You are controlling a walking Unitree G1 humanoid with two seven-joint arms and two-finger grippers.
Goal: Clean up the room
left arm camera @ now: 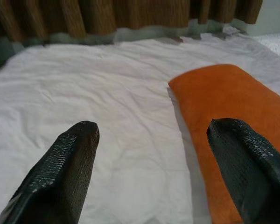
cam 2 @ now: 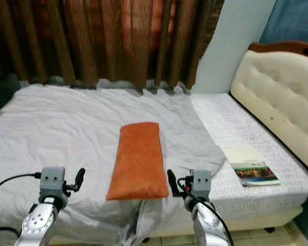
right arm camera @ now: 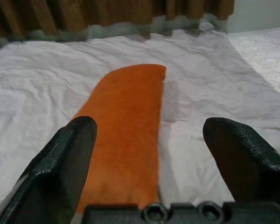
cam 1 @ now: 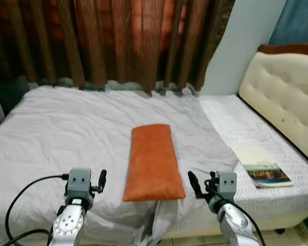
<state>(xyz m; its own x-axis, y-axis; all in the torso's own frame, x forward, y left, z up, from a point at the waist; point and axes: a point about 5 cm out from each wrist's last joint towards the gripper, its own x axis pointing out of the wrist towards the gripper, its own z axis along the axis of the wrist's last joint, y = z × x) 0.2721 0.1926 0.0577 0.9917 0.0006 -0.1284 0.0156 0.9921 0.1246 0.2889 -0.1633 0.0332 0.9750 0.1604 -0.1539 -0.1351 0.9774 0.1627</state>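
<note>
We are standing at the side of a big bed [cam 1: 231,123]. A gray blanket [cam 1: 66,133] is covering most of it, all wrinkly. Behind the bed, brown curtains [cam 1: 108,41] are hanging down. On our right, a cream padded headboard [cam 1: 282,92] is standing at the bed's end, w/ white sheet showing next to it.

In the middle of the blanket an orange pillow [cam 1: 153,161] is lying flat, long way pointing at the curtains, near end close to the bed's edge.

A book [cam 1: 262,166] is lying on the white sheet, well apart from the pillow, on its right.

We are holding our left tool [cam 1: 95,184] up just left of the pillow & our right tool [cam 1: 203,187] just right of it. Both are wide open, holding nothing, not touching the pillow.
</note>
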